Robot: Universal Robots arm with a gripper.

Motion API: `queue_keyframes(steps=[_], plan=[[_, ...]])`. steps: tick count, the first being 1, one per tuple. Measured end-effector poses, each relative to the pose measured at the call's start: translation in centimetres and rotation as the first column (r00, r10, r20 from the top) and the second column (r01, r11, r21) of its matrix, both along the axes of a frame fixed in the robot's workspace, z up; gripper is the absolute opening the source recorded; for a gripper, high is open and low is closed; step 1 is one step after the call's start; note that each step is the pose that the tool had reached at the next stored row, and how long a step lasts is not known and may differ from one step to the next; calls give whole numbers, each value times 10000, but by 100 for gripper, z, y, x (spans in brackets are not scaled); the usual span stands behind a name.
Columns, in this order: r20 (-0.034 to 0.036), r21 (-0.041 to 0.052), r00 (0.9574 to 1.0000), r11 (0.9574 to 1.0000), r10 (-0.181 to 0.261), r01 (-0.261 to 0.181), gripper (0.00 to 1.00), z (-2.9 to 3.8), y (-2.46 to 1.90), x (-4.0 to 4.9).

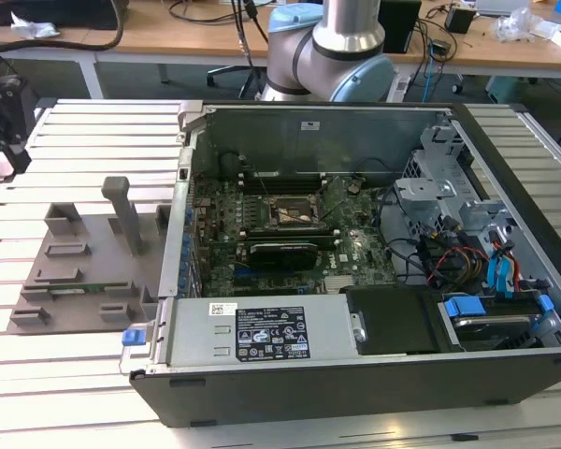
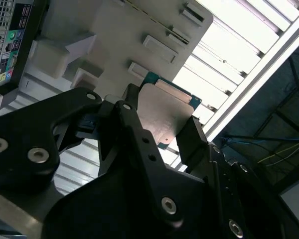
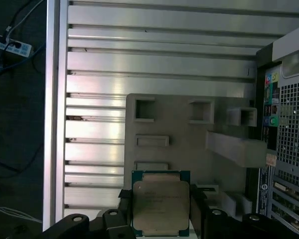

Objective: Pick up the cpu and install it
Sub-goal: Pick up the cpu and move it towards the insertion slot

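1. Right, the gripper (image 3: 161, 198) is clenched on the cpu (image 3: 161, 209). In the first wrist view the chip sits squarely between the two black jaws, with its silvery-grey top up and a green rim along its edges.
2. And the second wrist view backs that up: one black finger (image 2: 137, 129) presses one edge of the chip, the other jaw bears on the opposite edge, and the flat metal top catches the light between them.
3. Just beyond the jaws lies the grey fixture block (image 3: 189, 144), with its rectangular pockets and raised posts. Whether the chip is clear of the block, I cannot tell.
4. Under the block, the slatted aluminium table (image 3: 154, 59) spreads out well past the jaws.
5. Off to one side of the jaws stands the computer case (image 3: 289, 149), showing a panel of ports and a vent grille.
6. Over in the exterior view the case lies open and the motherboard (image 1: 262, 253) is exposed. The dark square socket frame (image 1: 294, 213) sits mid-board, well apart from the jaws.
7. So the chip is out by the fixture block, in the jaws' grip, and not yet in the socket frame.
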State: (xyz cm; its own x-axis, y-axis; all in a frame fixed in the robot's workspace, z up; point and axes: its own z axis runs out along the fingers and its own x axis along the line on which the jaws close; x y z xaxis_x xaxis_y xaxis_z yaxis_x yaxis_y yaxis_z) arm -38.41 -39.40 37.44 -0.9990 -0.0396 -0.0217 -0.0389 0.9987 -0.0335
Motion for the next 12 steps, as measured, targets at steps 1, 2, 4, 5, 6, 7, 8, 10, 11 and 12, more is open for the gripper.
queue_keyframes(steps=[1,2,4,5,6,7,8,10,11,12], plan=[[1,1,10000,10000,0,0,55,36,0,0],[0,0,10000,10000,0,0,55,68,0,0],[0,0,10000,10000,0,0,55,145,0,0],[0,0,10000,10000,1,-1,55,170,0,0],[1,1,10000,10000,0,0,55,196,0,0],[0,1,10000,10000,1,-1,55,231,0,0],[3,2,10000,10000,1,-1,55,243,0,0],[1,2,10000,10000,1,-1,55,244,0,0],[1,1,10000,10000,0,0,55,244,0,0],[0,1,10000,10000,1,-1,55,244,0,0]])
